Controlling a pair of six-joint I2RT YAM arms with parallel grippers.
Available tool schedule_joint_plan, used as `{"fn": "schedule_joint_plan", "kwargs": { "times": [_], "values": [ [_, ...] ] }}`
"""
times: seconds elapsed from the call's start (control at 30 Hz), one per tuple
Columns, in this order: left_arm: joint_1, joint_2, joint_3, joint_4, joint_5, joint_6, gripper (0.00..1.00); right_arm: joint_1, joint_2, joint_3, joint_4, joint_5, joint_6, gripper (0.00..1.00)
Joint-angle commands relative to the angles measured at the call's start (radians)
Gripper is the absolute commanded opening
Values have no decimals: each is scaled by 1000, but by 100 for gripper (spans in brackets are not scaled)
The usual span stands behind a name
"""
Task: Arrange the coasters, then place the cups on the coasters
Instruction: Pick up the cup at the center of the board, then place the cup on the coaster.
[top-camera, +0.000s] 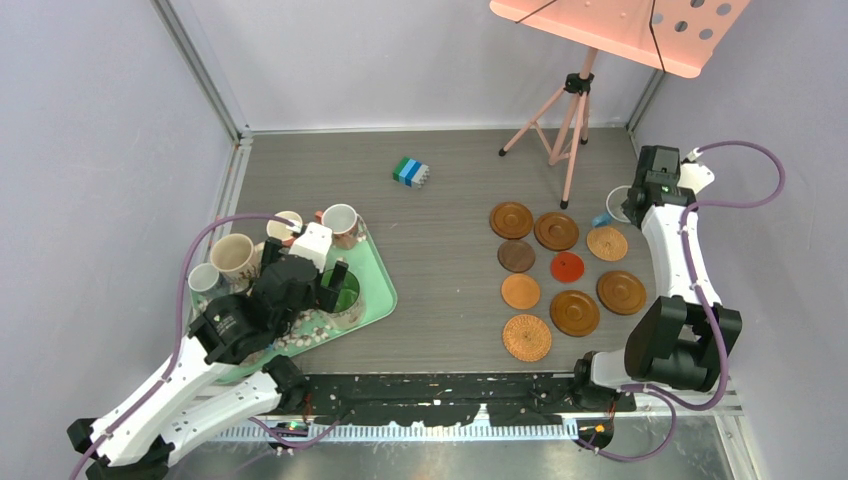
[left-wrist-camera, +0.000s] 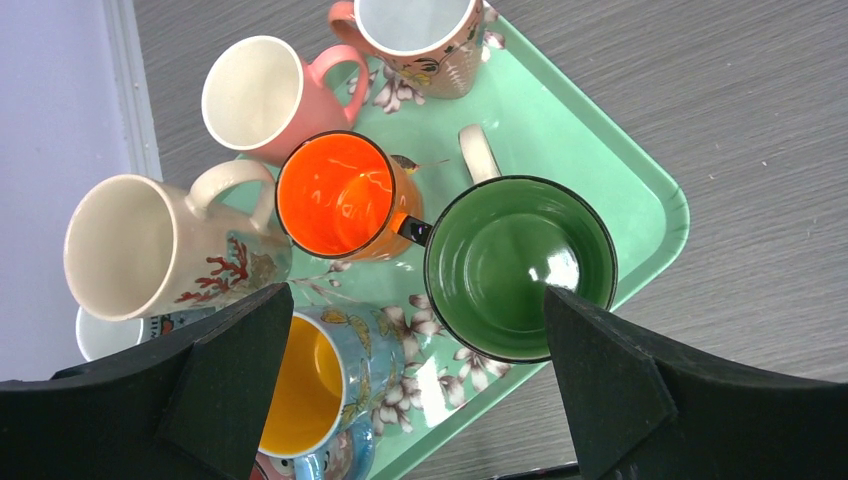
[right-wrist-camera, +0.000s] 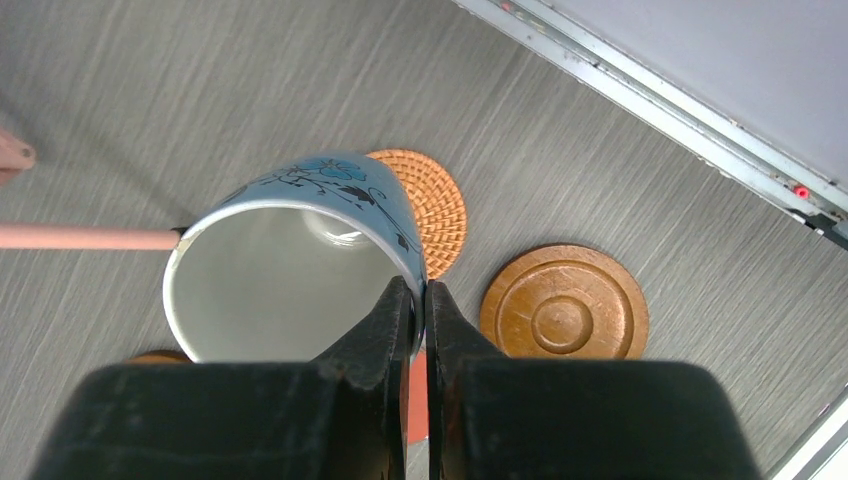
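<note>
Several round coasters lie in a cluster at the right: dark wood ones (top-camera: 511, 220), a small wicker one (top-camera: 607, 243), a red one (top-camera: 567, 267) and a large wicker one (top-camera: 527, 337). My right gripper (right-wrist-camera: 420, 295) is shut on the rim of a light blue cup (right-wrist-camera: 290, 270), which is held tilted over the edge of the small wicker coaster (right-wrist-camera: 435, 200), beside a wooden coaster (right-wrist-camera: 565, 315). My left gripper (left-wrist-camera: 415, 300) hangs open above the cups on the tray: green-inside (left-wrist-camera: 520, 265), orange-inside (left-wrist-camera: 335, 195), pink (left-wrist-camera: 255, 95), cream (left-wrist-camera: 125, 245), yellow-inside (left-wrist-camera: 295, 385).
The mint-green floral tray (top-camera: 380, 300) sits at the left with the left arm over it. A blue-green toy block (top-camera: 411, 172) lies at mid-back. A pink music stand's tripod (top-camera: 565, 120) stands just behind the coasters, one leg (right-wrist-camera: 90, 238) close to the held cup.
</note>
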Motion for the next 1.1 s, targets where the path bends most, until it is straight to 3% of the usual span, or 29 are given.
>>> {"fn": "schedule_joint_plan", "kwargs": {
  "times": [0.0, 0.4, 1.07],
  "values": [
    [-2, 16, 3, 34, -71, 4, 100, -64, -3, -22, 103, -53, 29, 5],
    [-2, 31, 7, 32, -98, 5, 100, -85, -18, -104, 127, -81, 30, 5],
    [-2, 29, 2, 38, -91, 10, 100, -88, 117, 19, 22, -111, 73, 5]
  ]
}}
